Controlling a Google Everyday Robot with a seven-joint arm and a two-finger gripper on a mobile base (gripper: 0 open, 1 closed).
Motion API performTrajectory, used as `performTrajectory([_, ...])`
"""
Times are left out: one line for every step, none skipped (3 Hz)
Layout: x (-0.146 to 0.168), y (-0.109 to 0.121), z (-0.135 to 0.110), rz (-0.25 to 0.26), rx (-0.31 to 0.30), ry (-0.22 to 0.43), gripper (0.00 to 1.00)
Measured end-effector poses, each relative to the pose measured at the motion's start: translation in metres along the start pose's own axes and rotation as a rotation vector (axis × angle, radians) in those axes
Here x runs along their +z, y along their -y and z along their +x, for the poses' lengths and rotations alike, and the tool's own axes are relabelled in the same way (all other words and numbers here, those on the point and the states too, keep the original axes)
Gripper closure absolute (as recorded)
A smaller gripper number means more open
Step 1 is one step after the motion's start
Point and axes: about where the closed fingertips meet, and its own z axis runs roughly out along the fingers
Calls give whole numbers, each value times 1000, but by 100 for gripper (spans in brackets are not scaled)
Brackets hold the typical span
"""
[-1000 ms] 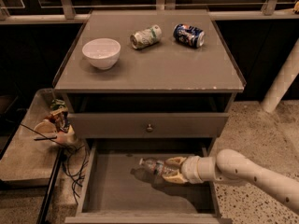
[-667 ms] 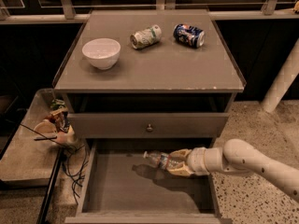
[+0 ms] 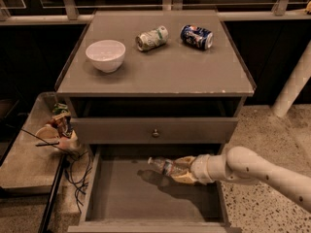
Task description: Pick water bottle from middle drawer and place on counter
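The water bottle (image 3: pixel 163 166) is a small clear bottle with a red-and-blue band, lying on its side with its cap to the left. My gripper (image 3: pixel 181 170) is shut on it and holds it a little above the floor of the open middle drawer (image 3: pixel 121 198), over the drawer's back middle. My pale arm (image 3: pixel 257 171) comes in from the right. The counter (image 3: pixel 160 67) is the flat grey-brown cabinet top above.
On the counter stand a white bowl (image 3: pixel 105 55), a green-white can (image 3: pixel 151 38) and a blue can (image 3: pixel 196 36), both lying down. A drawer front with a round knob (image 3: pixel 155 132) sits above the open drawer. A cluttered low shelf (image 3: pixel 34 149) with cables is at left.
The gripper has lifted the bottle up and toward the back of the drawer; the arm has risen with it.
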Motion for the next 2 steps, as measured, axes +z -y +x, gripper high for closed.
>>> performTrajectory([-19, -6, -15, 99, 1, -4, 100])
performTrajectory([-69, -33, -45, 181, -70, 34, 100])
